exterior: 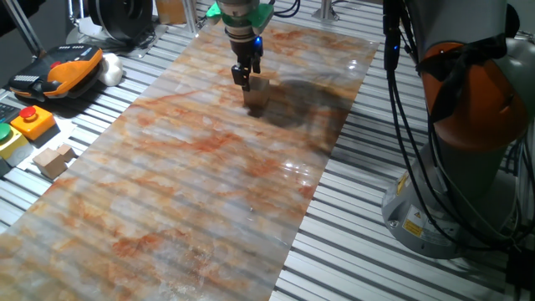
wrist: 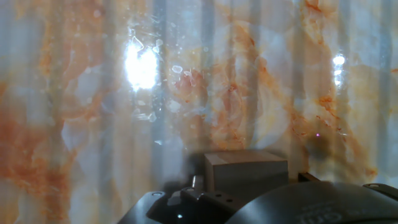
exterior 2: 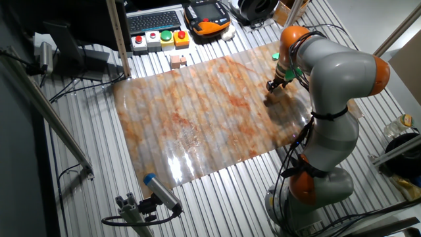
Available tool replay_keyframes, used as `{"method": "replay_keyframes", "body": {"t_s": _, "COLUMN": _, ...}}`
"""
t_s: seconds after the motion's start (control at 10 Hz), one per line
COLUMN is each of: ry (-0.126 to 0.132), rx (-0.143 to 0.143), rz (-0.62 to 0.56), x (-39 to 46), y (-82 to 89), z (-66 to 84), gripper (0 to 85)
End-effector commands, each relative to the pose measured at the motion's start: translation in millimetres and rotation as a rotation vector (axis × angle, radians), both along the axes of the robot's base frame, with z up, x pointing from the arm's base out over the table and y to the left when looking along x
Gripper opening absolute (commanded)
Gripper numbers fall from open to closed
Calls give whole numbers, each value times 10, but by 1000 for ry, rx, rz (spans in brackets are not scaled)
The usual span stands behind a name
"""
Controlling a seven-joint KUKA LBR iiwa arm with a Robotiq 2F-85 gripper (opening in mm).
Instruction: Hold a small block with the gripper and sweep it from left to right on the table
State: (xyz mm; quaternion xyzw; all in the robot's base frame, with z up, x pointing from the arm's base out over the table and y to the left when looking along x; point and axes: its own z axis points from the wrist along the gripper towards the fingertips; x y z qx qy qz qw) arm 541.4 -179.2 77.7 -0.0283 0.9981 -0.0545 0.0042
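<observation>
Small block [exterior: 256, 94] sits on the table [exterior: 192, 176] at its far end, right under the gripper [exterior: 244, 81] — whether the fingers pinch it I cannot tell, their tips being hard to make out. Hand view shows the block's top [wrist: 245, 171] and a side, the fingers partly hidden. Joined tan blocks [exterior: 53, 159] lie off the board on the metal slats [exterior: 368, 209].

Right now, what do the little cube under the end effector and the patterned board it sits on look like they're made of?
The small block looks like unfinished wood: pale tan, matte, no shine. The table board seems a glossy printed sheet or laminate in a marbled orange, rust and grey pattern; bright lamp glare reflects off it, and ribs show through it, so it is probably thin. Real stone seems unlikely. The end effector looks like black metal or plastic.
</observation>
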Motion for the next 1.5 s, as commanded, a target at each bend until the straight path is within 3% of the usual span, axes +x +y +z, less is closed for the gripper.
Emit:
{"method": "replay_keyframes", "body": {"t_s": 0.0, "ry": 0, "rx": -1, "rz": 2, "x": 0, "y": 1, "z": 0, "gripper": 680}}
{"method": "replay_keyframes", "body": {"t_s": 0.6, "ry": 4, "rx": 5, "rz": 10, "x": -15, "y": -29, "z": -42, "gripper": 680}}
{"method": "replay_keyframes", "body": {"t_s": 1.4, "ry": 4, "rx": 40, "rz": 31, "x": -28, "y": -23, "z": -137, "gripper": 680}}
